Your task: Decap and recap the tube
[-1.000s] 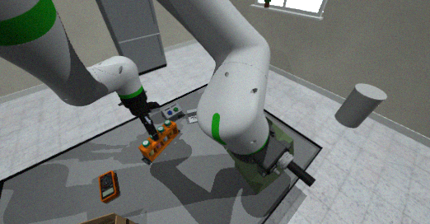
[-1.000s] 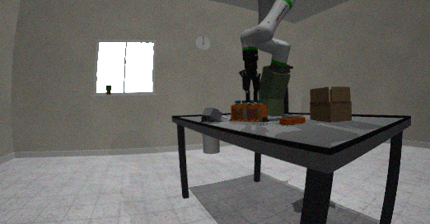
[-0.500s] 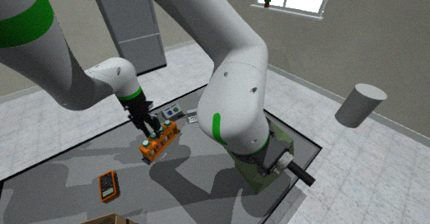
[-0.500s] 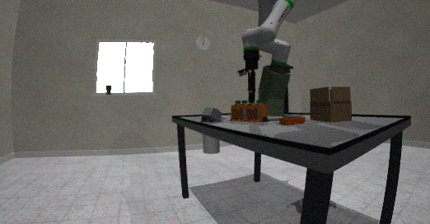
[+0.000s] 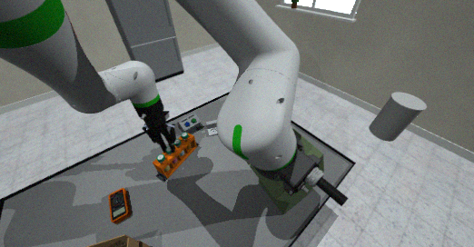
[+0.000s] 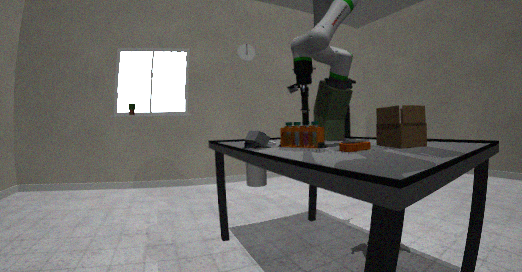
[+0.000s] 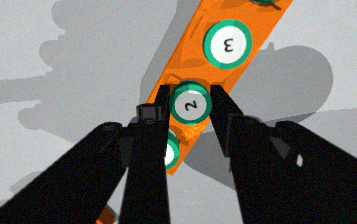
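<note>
The black end effector (image 7: 191,102) is clamped on the cap of tube 2 (image 7: 191,105), a round green-rimmed disc with a white numbered face, one matte finger (image 7: 160,107) pressed to each side. The cap sits on its tube in the orange decapping station (image 5: 174,156), a blocky rack on the smooth grey counter (image 5: 218,198). The cap of tube 3 (image 7: 227,44) stands just beyond it along the rack, apart from the fingers. Bare counter lies on both long sides of the rack.

Arm (image 5: 254,48) bent over, wrist vertical; claw (image 7: 191,102) pointing down, clamped on cap
</note>
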Robot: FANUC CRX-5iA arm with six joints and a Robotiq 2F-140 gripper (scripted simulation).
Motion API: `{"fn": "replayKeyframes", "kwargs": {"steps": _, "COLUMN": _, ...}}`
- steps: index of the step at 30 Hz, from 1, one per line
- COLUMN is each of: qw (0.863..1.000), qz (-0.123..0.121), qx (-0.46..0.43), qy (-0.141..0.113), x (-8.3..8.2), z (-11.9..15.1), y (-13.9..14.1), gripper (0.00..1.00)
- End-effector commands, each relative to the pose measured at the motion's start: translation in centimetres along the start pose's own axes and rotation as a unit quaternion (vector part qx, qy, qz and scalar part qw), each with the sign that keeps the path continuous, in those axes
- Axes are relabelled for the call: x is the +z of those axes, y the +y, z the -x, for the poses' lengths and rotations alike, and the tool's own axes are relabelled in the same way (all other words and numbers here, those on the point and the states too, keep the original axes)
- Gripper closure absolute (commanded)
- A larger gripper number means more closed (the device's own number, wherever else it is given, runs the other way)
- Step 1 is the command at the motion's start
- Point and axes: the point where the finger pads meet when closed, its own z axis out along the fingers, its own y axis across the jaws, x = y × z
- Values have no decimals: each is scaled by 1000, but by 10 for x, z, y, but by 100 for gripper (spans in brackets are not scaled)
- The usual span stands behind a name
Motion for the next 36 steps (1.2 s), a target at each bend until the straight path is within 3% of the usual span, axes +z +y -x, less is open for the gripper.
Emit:
{"fn": "replayKeyframes", "kwargs": {"steps": 1, "qw": 1000, "qz": 0, "qx": 0, "qy": 0, "x": 0, "z": 0, "y": 0, "gripper": 70}}
{"fn": "replayKeyframes", "kwargs": {"steps": 4, "qw": 1000, "qz": 0, "qx": 0, "qy": 0, "x": 0, "z": 0, "y": 0, "gripper": 70}}
{"fn": "replayKeyframes", "kwargs": {"steps": 8, "qw": 995, "qz": 0, "qx": 100, "qy": 0, "x": 0, "z": 0, "y": 0, "gripper": 70}}
{"fn": "replayKeyframes", "kwargs": {"steps": 15, "qw": 962, "qz": 0, "qx": 271, "qy": 0, "x": 0, "z": 0, "y": 0, "gripper": 70}}
{"fn": "replayKeyframes", "kwargs": {"steps": 17, "qw": 962, "qz": 0, "qx": 271, "qy": 0, "x": 0, "z": 0, "y": 0, "gripper": 70}}
{"fn": "replayKeyframes", "kwargs": {"steps": 22, "qw": 921, "qz": 0, "qx": 389, "qy": 0, "x": 0, "z": 0, "y": 0, "gripper": 70}}
{"fn": "replayKeyframes", "kwargs": {"steps": 27, "qw": 866, "qz": 0, "qx": 500, "qy": 0, "x": 0, "z": 0, "y": 0, "gripper": 70}}
{"fn": "replayKeyframes", "kwargs": {"steps": 36, "qw": 866, "qz": 0, "qx": 500, "qy": 0, "x": 0, "z": 0, "y": 0, "gripper": 70}}
